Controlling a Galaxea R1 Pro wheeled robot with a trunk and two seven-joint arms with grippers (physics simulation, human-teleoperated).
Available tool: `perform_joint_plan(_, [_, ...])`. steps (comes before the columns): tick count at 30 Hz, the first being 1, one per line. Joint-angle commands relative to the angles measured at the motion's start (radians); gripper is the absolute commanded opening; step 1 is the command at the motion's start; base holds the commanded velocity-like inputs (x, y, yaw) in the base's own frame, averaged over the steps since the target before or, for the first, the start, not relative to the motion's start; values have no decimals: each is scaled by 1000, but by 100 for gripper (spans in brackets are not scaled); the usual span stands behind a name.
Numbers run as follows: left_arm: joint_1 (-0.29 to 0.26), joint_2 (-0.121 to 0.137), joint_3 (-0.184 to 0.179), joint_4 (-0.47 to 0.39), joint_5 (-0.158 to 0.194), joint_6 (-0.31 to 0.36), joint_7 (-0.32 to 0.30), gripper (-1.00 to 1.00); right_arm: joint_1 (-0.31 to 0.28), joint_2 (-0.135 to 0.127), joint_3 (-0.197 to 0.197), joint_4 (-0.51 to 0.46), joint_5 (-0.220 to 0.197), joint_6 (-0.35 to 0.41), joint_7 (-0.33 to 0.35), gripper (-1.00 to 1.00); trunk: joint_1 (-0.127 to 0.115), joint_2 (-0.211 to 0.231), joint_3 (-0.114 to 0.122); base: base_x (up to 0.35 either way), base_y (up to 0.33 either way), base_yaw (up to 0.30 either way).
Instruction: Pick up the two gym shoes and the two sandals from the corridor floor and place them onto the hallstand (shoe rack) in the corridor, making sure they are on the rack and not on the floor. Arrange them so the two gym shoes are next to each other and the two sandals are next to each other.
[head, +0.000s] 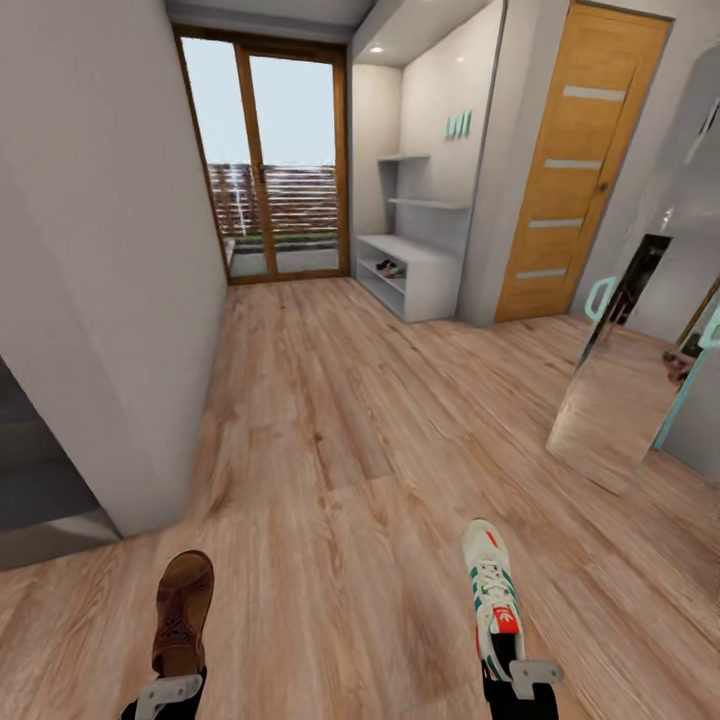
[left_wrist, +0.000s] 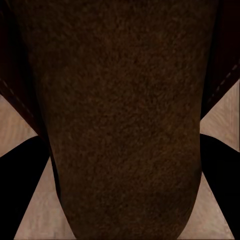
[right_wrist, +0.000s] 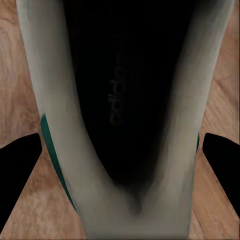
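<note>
Between the left gripper's (head: 168, 692) jaws sits a brown sandal (head: 183, 612), clamped at the heel end with the toe sticking out forward, away from the robot. Same deal on the other side: the right gripper (head: 520, 678) has its jaws closed on the heel of a white gym shoe (head: 493, 598), toe out ahead. In the left wrist view the sandal's suede-looking footbed (left_wrist: 125, 120) runs straight out from between the two dark fingers (left_wrist: 22, 185), and in the right wrist view you're looking down into the sneaker's opening (right_wrist: 125, 90) with a finger (right_wrist: 17, 170) on either side of it.

Handling-wise, I'd guess both are light. The sandal looks flat and fairly stiff, so a heel pinch should hold, though the long overhang could let it droop or twist. The sneaker is softer around the collar, so the heel counter seems the sensible place to squeeze.

Both arms are low and pulled in close to the body, grippers pointing forward over the plank floor (head: 360, 430). The hallstand (head: 410, 270) is well beyond the jaws at the far end of the corridor, next to the glass door (head: 270, 160), with some small shoes already on its lower shelf, too tiny to identify.
</note>
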Motion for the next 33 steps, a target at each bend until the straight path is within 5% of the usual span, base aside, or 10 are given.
perform_joint_plan(1, [-1, -1, 8, 0, -10, -4, -7, -100, -1, 0, -5, 1, 11, -2, -5, -100, 0, 0, -2, 331, -106, -92])
perform_joint_plan(33, [-1, -2, 8, 1, -7, -3, -6, -100, -1, -9, 1, 6, 20, -2, 9, -100, 0, 0, -23, 332, -105, -7])
